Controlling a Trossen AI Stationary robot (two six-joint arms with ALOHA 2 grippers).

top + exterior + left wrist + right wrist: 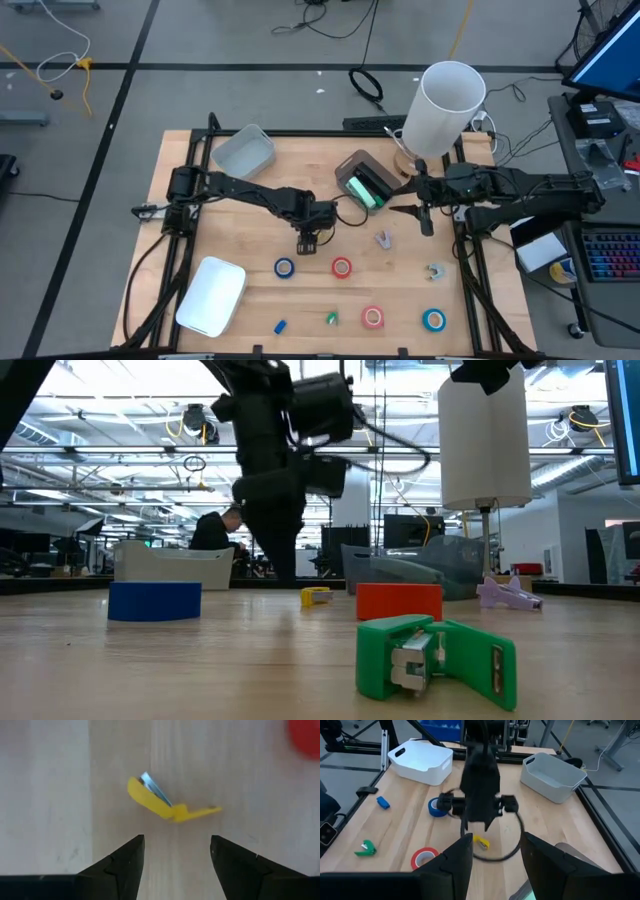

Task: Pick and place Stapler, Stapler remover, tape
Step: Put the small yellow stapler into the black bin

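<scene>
1. My left gripper (177, 851) hangs with its jaws apart and empty above the yellow staple remover (165, 802) at mid-table.
2. My right gripper (495, 852) waits right of centre, jaws apart.
3. I judge little done: all four tape rolls (285, 267) lie loose near me.

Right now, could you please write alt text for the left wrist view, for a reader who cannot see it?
A small yellow staple remover with a metal blade lies on the pale wooden table, just beyond the open left gripper, whose two dark fingers stand apart and touch nothing. A blurred red tape roll shows at one corner.
</scene>
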